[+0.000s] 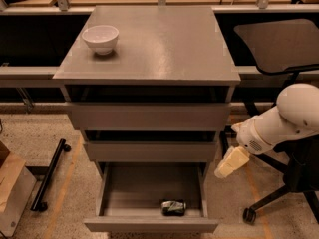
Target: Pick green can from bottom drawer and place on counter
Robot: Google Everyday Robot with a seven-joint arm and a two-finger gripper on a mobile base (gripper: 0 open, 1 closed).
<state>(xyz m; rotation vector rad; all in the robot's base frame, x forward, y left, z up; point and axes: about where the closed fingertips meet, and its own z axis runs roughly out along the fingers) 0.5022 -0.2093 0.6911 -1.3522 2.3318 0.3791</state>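
The green can (173,207) lies on its side in the open bottom drawer (149,225), near the front right. The counter (154,44) is the grey cabinet top above it. My gripper (231,163) hangs at the end of the white arm, to the right of the cabinet, level with the middle drawer and above and to the right of the can. It holds nothing that I can see.
A white bowl (100,38) stands on the counter's left. An office chair (279,49) is to the right behind my arm, its wheeled base (249,215) on the floor. A black bar (49,176) and a cardboard box (12,190) lie on the floor at left.
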